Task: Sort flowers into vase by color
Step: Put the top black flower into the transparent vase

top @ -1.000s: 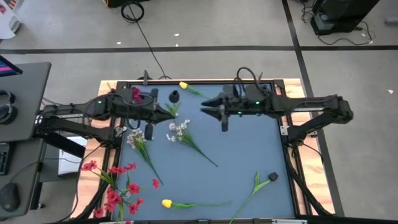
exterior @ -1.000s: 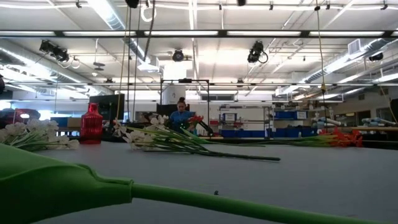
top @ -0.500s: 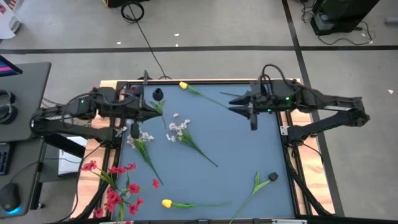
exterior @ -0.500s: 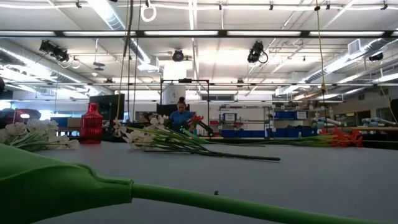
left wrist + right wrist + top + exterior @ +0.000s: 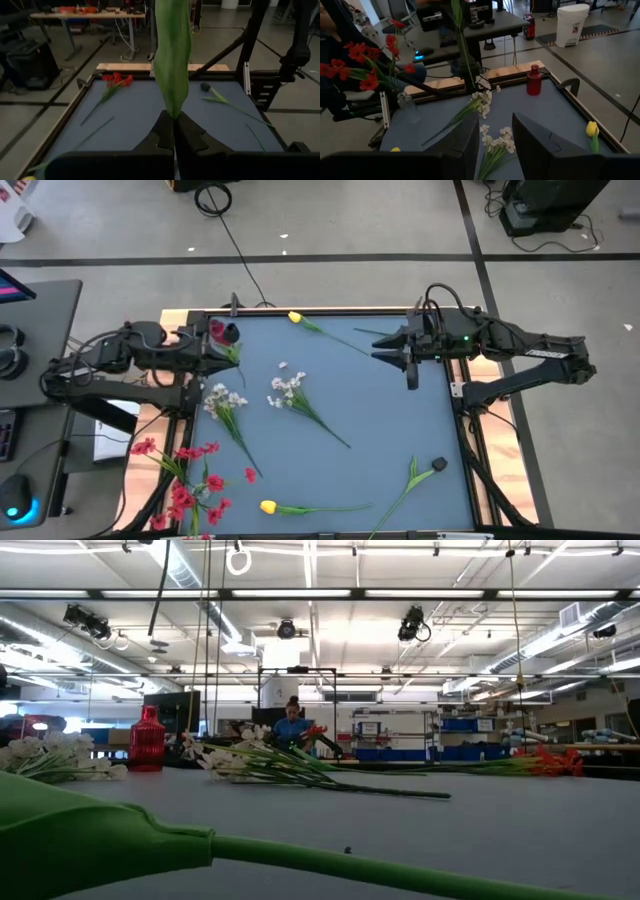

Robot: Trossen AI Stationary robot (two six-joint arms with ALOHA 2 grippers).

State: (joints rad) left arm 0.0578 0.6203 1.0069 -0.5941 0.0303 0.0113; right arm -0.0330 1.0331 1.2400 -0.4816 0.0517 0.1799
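Note:
My left gripper (image 5: 218, 350) is over the table's far left corner, shut on a dark-budded stem whose bud (image 5: 232, 332) sits just beside the small red vase (image 5: 216, 330). The vase also shows in the low view (image 5: 147, 740) and the right wrist view (image 5: 534, 81). My right gripper (image 5: 380, 348) hovers open near the far right side and holds nothing. Loose on the mat are white sprays (image 5: 288, 388) (image 5: 220, 402), red sprays (image 5: 190, 480), yellow tulips (image 5: 294, 317) (image 5: 268, 506) and another dark-budded stem (image 5: 438, 465). My left gripper pinches the dark-budded stem between its two fingers at a broad green leaf part (image 5: 172, 107). The fingers (image 5: 162, 135) come about level from the table's left. The stem is lifted clear and rises upright above the gripper (image 5: 462, 45).
Wooden rails frame the blue mat (image 5: 400, 420). More red blossoms stand beyond the left edge (image 5: 367, 65). The mat's right half is mostly bare, apart from the stem near the right near corner. A person sits far behind the table (image 5: 292, 725).
My left gripper has moved toward the table's left edge, carrying the dark-budded stem from near the far middle to beside the vase. My right gripper has drawn back toward the right edge, then held still.

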